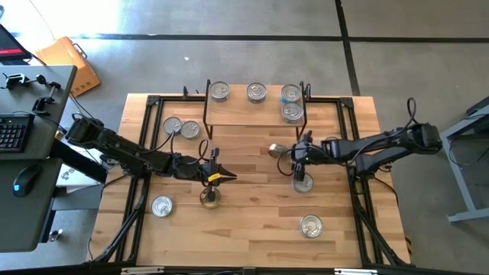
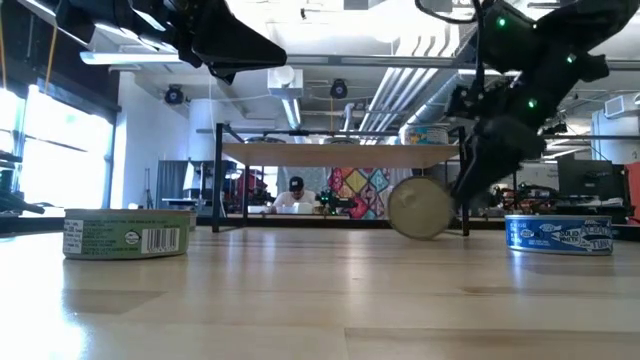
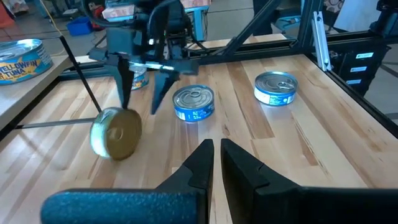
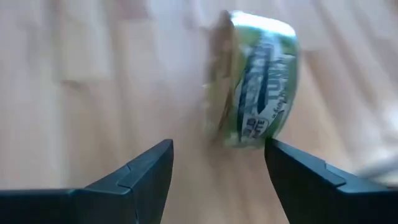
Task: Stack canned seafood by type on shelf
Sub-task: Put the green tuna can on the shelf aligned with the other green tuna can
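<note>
A gold-lidded tin (image 1: pixel 276 150) stands on its edge on the table, its green label (image 4: pixel 258 81) blurred. My right gripper (image 4: pixel 217 146) is open just above it, fingers pointing down (image 3: pixel 142 102); in the low view the tin (image 2: pixel 420 207) sits beside a dark finger (image 2: pixel 465 190). My left gripper (image 3: pixel 216 146) is shut and hovers mid-table (image 1: pixel 214 174) above a flat tin (image 1: pixel 210 196). The shelf (image 1: pixel 256 114) at the far side carries several tins (image 1: pixel 257 92), two of them overlapping at its right end (image 1: pixel 292 112). My right gripper stands over the tin on its edge with one fingertip (image 3: pixel 122 102) close to the tin's upper rim (image 3: pixel 115 112). I cannot tell whether they touch. The tin rests by its rim on the table.
Flat tins lie around: two by the shelf's left leg (image 1: pixel 181 127), one near left (image 1: pixel 162 205), one under the right arm (image 1: pixel 303 182), one near right (image 1: pixel 311 225). The low view shows a green-labelled tin (image 2: pixel 125 232) and a blue one (image 2: pixel 558 233). Black frame rails (image 1: pixel 355 183) line the table.
</note>
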`<state>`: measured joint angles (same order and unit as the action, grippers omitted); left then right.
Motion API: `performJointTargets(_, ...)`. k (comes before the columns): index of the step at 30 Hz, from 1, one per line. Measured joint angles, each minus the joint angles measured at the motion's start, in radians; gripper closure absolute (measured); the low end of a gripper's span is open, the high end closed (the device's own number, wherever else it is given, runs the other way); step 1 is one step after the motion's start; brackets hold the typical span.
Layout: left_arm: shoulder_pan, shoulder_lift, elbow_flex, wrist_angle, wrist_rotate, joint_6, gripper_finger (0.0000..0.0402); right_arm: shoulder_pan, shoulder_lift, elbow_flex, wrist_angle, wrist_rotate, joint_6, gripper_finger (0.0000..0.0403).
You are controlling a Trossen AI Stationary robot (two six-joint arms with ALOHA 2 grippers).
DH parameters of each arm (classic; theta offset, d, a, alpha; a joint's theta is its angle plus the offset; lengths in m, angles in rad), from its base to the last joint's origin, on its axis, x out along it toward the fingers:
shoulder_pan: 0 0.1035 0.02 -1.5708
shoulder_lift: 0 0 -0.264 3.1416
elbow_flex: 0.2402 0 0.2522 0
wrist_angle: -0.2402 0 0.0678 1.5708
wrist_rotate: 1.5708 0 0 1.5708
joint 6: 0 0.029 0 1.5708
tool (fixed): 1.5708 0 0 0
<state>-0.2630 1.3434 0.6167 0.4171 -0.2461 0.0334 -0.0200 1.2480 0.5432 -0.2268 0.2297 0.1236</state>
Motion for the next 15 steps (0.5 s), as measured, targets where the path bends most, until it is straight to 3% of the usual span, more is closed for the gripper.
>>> performJointTargets(3, 0.0, 0.0, 0.0, 0.0, 0.0, -0.003, 0.0381, 0.012, 0.0, 0.028, 0.021, -0.149, 0.006, 0.0156)
performJointTargets(5, 0.0, 0.0, 0.0, 0.0, 0.0, -0.003, 0.0381, 0.027, 0.0, 0.048, 0.01, -0.18, -0.001, 0.0156)
performJointTargets(11, 0.0, 0.0, 0.0, 0.0, 0.0, -0.003, 0.0381, 0.049, 0.0, 0.076, -0.016, 0.04, 0.068, 0.0156)
performJointTargets(15, 0.0, 0.0, 0.0, 0.0, 0.0, -0.003, 0.0381, 0.049, 0.017, 0.077, -0.018, 0.095, 0.127, 0.0156)
